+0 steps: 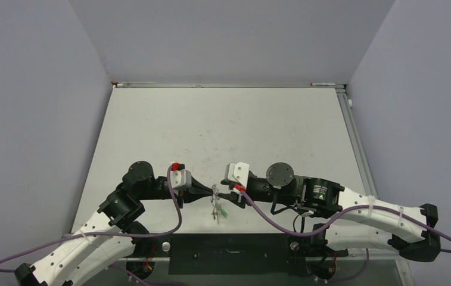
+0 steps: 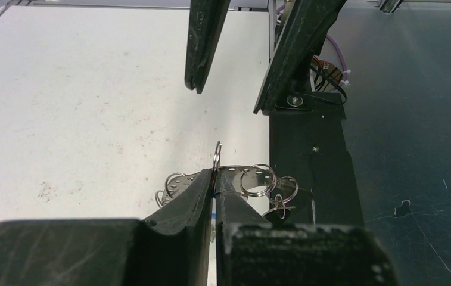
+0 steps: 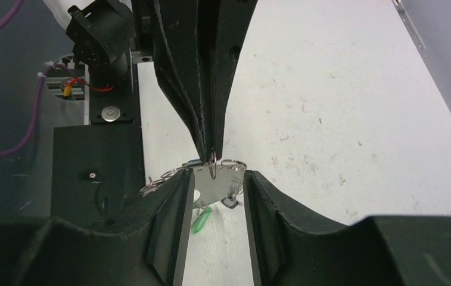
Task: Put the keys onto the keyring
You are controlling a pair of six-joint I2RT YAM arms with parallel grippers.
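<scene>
Left pincer (image 2: 215, 176) is clamped shut on the keyring (image 1: 215, 195), which sits between my two arms by the tabletop's (image 2: 92, 107) near edge. Right pincer (image 3: 215, 174) stands partly open, a finger on either side of the ring. Green key (image 3: 202, 219) lies just nearer than the ring, its length slanting toward the near edge; the blue one I cannot find. Right arm, being free, seems best placed for it.

Top view looks down; close wrist views share the keyring (image 2: 243, 171).

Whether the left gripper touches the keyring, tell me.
Touching. The left wrist view shows the left gripper shut on the keyring, its wire pinched between closed jaws.
</scene>
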